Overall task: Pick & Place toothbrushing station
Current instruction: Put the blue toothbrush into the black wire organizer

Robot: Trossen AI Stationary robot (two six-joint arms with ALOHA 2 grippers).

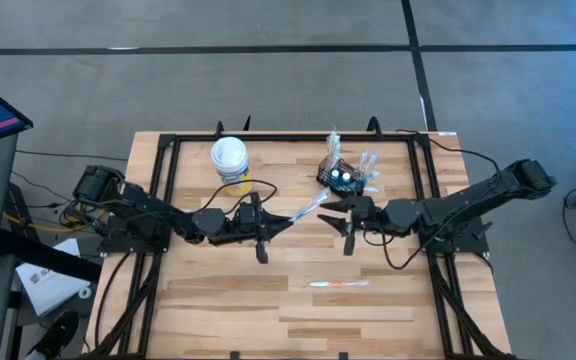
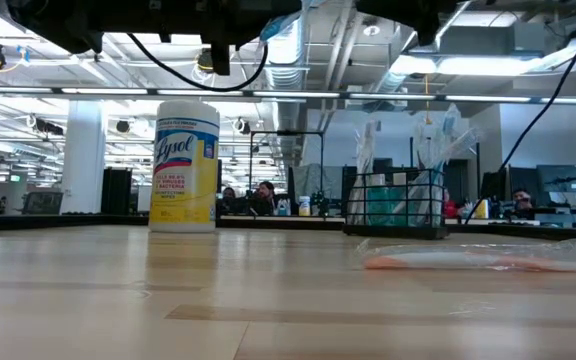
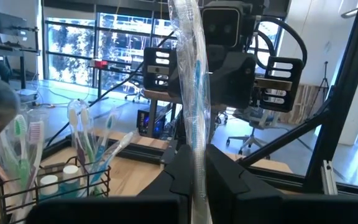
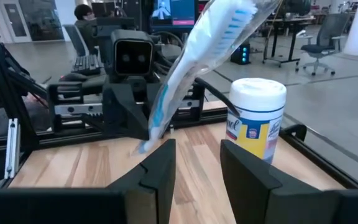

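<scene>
Tabletop caddy point(image 1: 340, 176) sits just behind open, empty right end effector point(image 1: 336, 219); left point(image 1: 290, 222) grips wrapped toothbrush point(image 1: 308, 208).

Both dark arms reach inward from the table's sides and meet near its middle, raised above the surface. The left gripper point(image 1: 286, 222) points right, its fingers point(image 3: 180, 180) pressed together on a thin wrapped item. The right gripper point(image 1: 330, 214) faces it from the right, just beside, fingers point(image 4: 160, 174) parted.
</scene>
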